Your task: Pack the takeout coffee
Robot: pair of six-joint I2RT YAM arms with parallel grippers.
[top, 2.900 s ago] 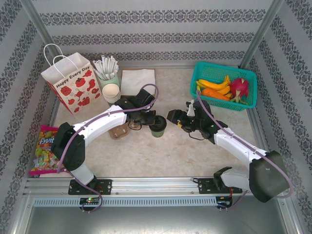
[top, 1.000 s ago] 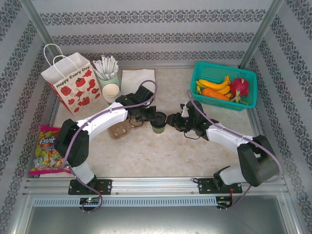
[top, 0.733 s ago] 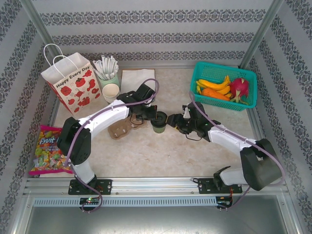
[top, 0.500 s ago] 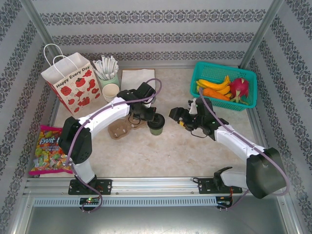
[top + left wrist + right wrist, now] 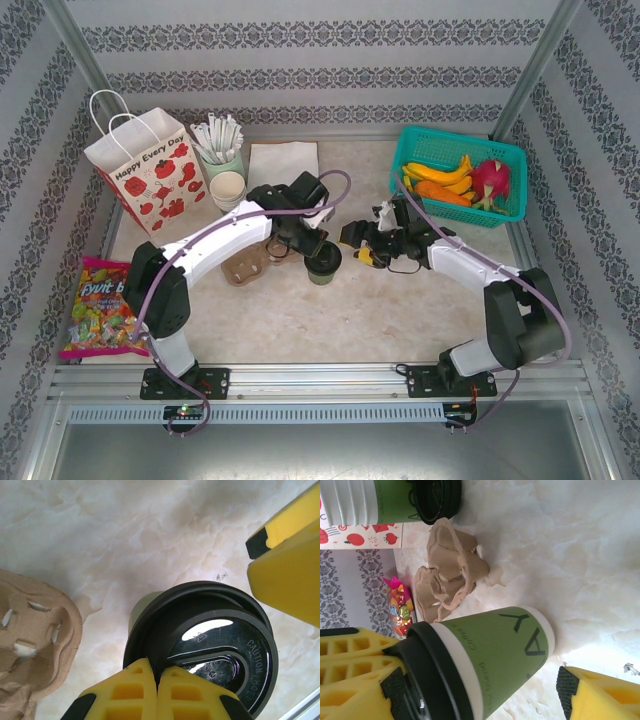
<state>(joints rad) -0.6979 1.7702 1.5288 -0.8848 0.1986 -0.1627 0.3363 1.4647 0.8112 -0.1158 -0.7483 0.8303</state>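
Note:
The takeout coffee (image 5: 324,263), an olive-green paper cup with a black lid (image 5: 220,640), stands on the marble table just right of the brown cardboard carrier (image 5: 243,266). My left gripper (image 5: 159,680) comes down on it from above and is shut on the lid's rim (image 5: 312,250). My right gripper (image 5: 352,238) is open just to the cup's right, not touching it. The right wrist view has the cup (image 5: 495,655) between its spread fingers (image 5: 592,695), and one of those fingers (image 5: 285,555) sits beside the lid in the left wrist view.
A white paper bag with red print (image 5: 145,170) stands at the back left, with a holder of white sticks (image 5: 220,145), stacked cups (image 5: 228,188) and a napkin (image 5: 283,165) beside it. A teal fruit basket (image 5: 460,135) sits back right. A candy bag (image 5: 95,305) lies at the left edge.
The right gripper stayed open, came down a little, and now rests just beside the cup. The left gripper stayed shut on the lid and its wrist shifted slightly right.

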